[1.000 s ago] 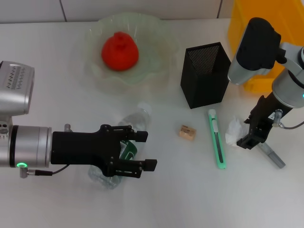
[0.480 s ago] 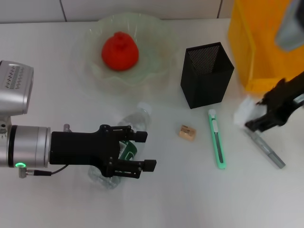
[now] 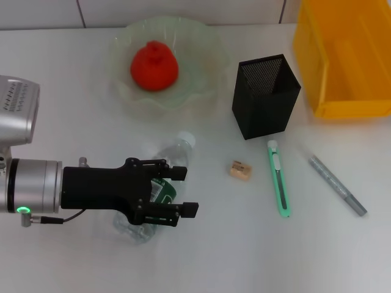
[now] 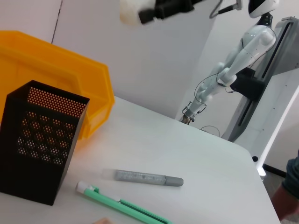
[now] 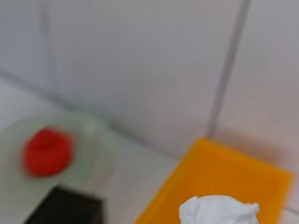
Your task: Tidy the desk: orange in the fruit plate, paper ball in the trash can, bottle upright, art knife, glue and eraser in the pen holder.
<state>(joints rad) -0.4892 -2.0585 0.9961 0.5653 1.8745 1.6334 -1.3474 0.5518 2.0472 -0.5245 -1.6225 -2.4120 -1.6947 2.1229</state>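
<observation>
**Q:** What sits nearest you, and what might slip there?

**A:** Nearest you, the left gripper (image 3: 174,192) lies low over the table with its jaws spread, both fingers reaching across above the bottle (image 3: 160,188). The bottle lies on its side, cap pointing away from you. Nothing is clamped yet. If you close off-centre on that smooth clear body, the bottle may roll out or squirt sideways instead of standing up.

**Q:** And further out?

**A:** Past the bottle, the tiny tan eraser (image 3: 240,170), the mint-green art knife (image 3: 278,179) and the grey glue (image 3: 337,185) lie on the table, apart from one another, all outside the black mesh pen holder (image 3: 266,96) beyond them. A skidding bottle could knock the eraser.

**Q:** Where is the other arm?

**A:** In the left wrist view, the right gripper (image 4: 161,8) is raised high and pinches the white paper ball (image 4: 132,10). From its own camera the paper ball (image 5: 218,211) shows against the yellow trash can (image 5: 224,177). Whether it hangs squarely over the opening, you cannot tell; release early and the wad may catch the rim and drop outside.

**Q:** Farthest back?

**A:** The orange (image 3: 154,65) already rests in the fruit plate (image 3: 201,73).
</observation>
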